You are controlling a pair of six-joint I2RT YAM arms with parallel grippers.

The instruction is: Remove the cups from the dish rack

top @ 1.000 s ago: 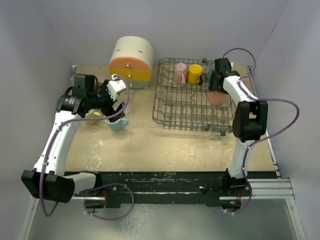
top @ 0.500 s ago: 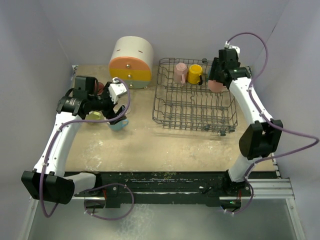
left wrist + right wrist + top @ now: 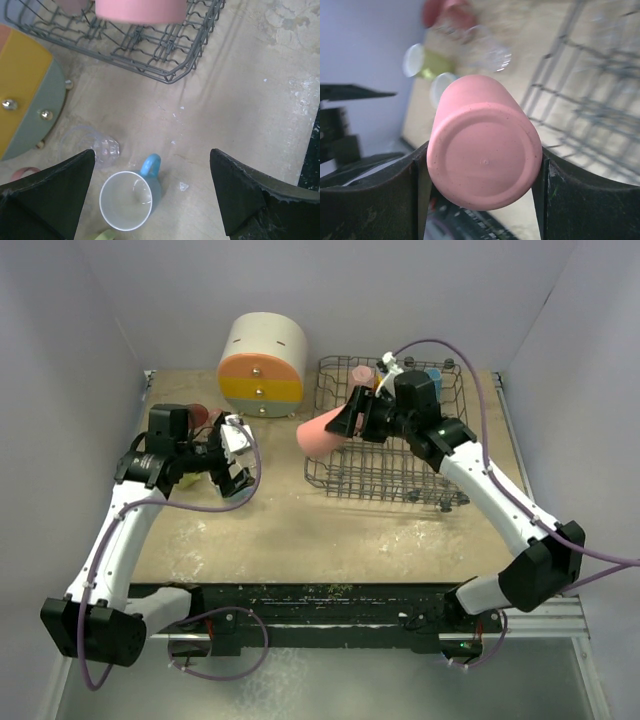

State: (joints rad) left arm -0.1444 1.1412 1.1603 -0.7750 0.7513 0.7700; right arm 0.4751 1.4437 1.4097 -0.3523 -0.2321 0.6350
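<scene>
Right claw (image 3: pixel 485 165): clamped on salmon-pink tumbler (image 3: pixel 322 432), one finger each side of body; base faces wrist cam, cup lying roughly horizontal.
Tumbler position: in the air over left edge of dish rack (image 3: pixel 390 445), heading toward left claw.
Left claw (image 3: pixel 150 195): spread wide, nothing in it; hangs above light blue mug (image 3: pixel 127 197).
Set-down zone: blue mug upright w/ handle toward rack; clear glass (image 3: pixel 90 150) just beside it; pale green cup (image 3: pixel 186 472) and a pink cup (image 3: pixel 199 414) near, partly hidden by left arm.
Rack contents: pink mug (image 3: pixel 360 375), yellow mug (image 3: pixel 384 386) partly behind right arm, blue cup (image 3: pixel 433 375) at far side.
Cabinet (image 3: pixel 262 364): round, cream w/ coloured drawers; not involved.
Step in hand (judgement): carry tumbler over to open left claw, hand it over.
Advice: clear rack rim on the way; line tumbler up between left fingers; let go only once left claw grips it.
Risk: claws must meet for handover; close in slowly to avoid clash.
</scene>
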